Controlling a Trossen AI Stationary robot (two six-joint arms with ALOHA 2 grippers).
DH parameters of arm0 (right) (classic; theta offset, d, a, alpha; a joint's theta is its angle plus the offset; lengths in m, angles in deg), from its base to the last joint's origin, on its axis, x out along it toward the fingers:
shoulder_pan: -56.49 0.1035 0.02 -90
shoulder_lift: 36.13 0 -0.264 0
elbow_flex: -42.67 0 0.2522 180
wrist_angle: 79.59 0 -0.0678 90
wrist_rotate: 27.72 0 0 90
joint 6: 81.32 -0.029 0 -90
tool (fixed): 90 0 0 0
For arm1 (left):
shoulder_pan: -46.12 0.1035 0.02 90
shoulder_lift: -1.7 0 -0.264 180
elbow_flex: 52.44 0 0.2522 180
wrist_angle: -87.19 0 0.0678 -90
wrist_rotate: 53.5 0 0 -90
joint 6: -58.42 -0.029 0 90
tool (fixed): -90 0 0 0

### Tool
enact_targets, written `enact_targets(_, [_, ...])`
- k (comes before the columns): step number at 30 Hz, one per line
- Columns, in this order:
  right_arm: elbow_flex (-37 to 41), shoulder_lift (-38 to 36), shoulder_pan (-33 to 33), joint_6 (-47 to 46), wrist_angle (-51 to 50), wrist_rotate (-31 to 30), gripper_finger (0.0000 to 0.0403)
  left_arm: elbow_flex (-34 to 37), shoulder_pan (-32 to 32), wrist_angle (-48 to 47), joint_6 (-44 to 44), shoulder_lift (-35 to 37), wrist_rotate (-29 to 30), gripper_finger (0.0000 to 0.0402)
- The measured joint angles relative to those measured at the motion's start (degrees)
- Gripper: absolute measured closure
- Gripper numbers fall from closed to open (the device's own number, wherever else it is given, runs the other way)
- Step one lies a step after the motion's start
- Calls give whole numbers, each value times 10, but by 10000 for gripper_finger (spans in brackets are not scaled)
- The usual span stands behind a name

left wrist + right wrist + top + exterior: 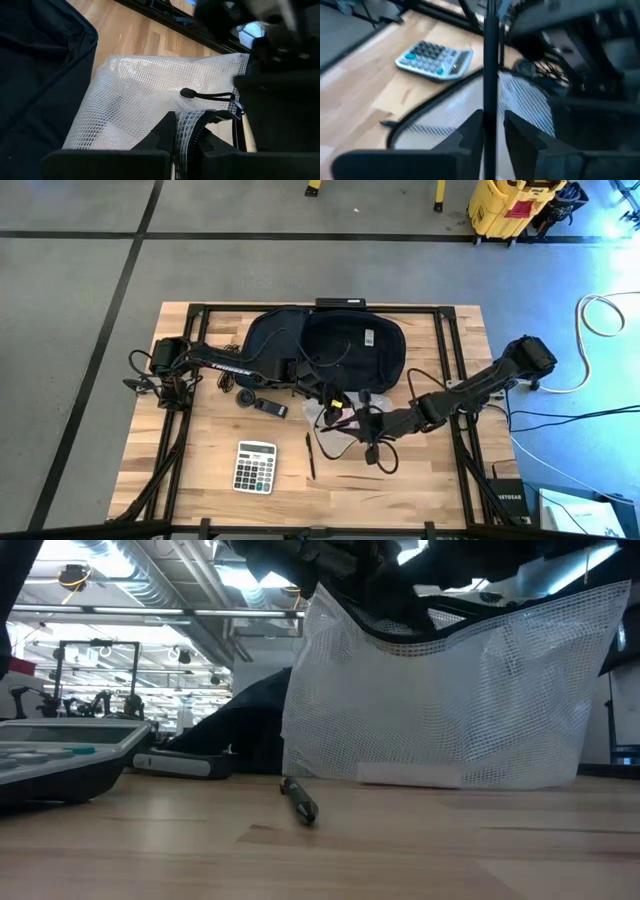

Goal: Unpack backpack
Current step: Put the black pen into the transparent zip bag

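The left gripper [187, 142] was clamped on the edge of a clear mesh pouch [145, 95], a strip of the netting pinched flat between its two dark fingers [165, 135]. A black zipper pull on a cord [205, 94] lay across the pouch just past those fingers. In the overhead view this gripper [322, 392] sat at the front rim of the backpack [330, 345].

The right gripper [492, 132] met the same pouch from the other side, its fingers close around the pouch's thin black border [490, 60]; it was letting go. From above it [362, 420] was just in front of the backpack, over the pouch [335, 438].

At table height the mesh pouch [440, 690] hung from the left arm, its lower edge at the wooden tabletop [400, 850].

The backpack, dark and lying open, rested at the back middle of the table [200, 480]. In front of it lay a pen [311, 457], a calculator [255, 467] nearer the left front, and a small dark device [270, 407] beside the left arm.
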Motion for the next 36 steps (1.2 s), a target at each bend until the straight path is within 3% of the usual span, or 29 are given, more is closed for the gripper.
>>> enact_targets(10, [0, -54, 1, -31, -25, 0, 281, 0, 0, 0, -3, 0, 0, 402])
enact_targets(18, [-53, -54, 72, -48, -9, 31, 244, 0, -3, 0, -2, 0, -1, 402])
enact_targets(23, [-111, -8, 119, -45, -21, 29, 199, 0, -3, 2, -2, 0, -2, 402])
enact_targets(30, [-206, 96, 120, -72, -98, 45, 128, 0, -3, 4, -2, 0, -10, 402])
enact_targets(36, [-321, 191, 117, -58, -218, 93, 118, 0, -3, 3, -4, 0, -12, 402])
